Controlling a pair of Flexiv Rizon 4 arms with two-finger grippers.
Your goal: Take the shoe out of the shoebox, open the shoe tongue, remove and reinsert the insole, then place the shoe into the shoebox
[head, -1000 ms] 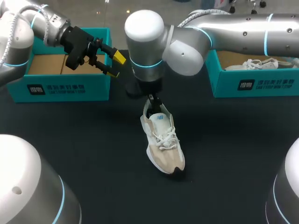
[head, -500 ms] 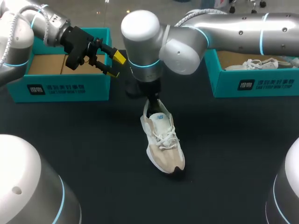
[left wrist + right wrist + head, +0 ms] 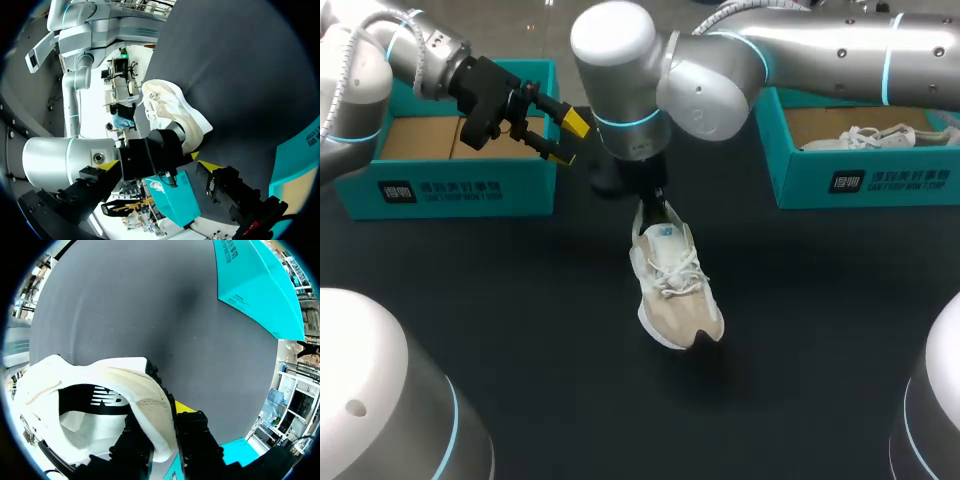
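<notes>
beige-and-white shoe (image 3: pixel 676 292) has shifted slightly right and turned since a second ago, drawn by the right gripper (image 3: pixel 162 427), which is clamped on its heel collar. probably lifting it to carry to the right shoebox. laces tied, blue tongue label. it hangs over mid-table (image 3: pixel 520 300), between the left shoebox (image 3: pixel 460 195) and right shoebox (image 3: pixel 840 180). left gripper (image 3: pixel 565 140) is spread, empty.

Overhead, two wrist views; common shoe (image 3: pixel 675 290)
</notes>
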